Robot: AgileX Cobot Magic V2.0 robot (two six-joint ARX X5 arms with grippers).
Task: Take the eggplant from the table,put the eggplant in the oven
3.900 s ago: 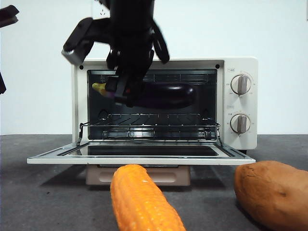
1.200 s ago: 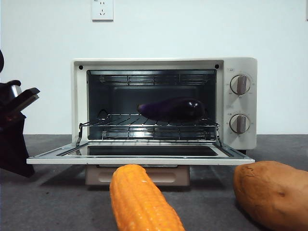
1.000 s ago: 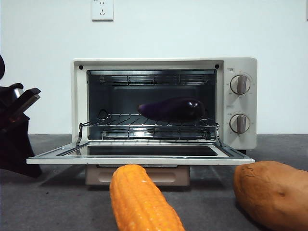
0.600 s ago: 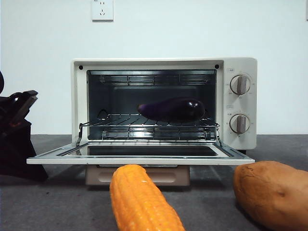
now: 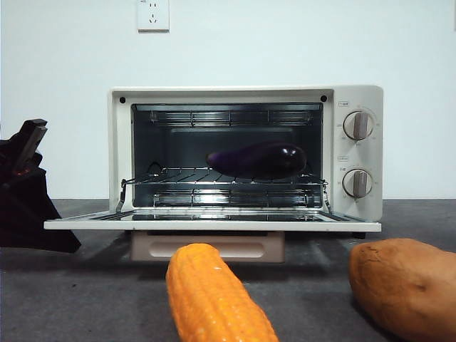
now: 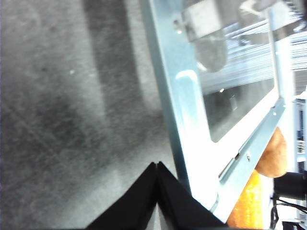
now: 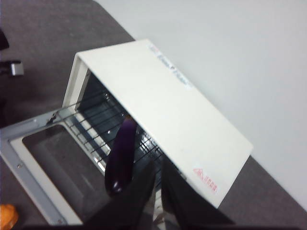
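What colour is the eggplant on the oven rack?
Glossy dark purple; the eggplant shows best in the front view, lying on the oven's wire rack.

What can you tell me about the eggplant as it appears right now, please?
The eggplant is long, smooth and glossy dark purple, with light glinting off its rounded end. It lies on its side, roughly level, on the wire rack inside the oven, toward the side with the knobs. The door hangs open below it. Only the rack touches it; no gripper holds it. Its stem tip cannot be made out.
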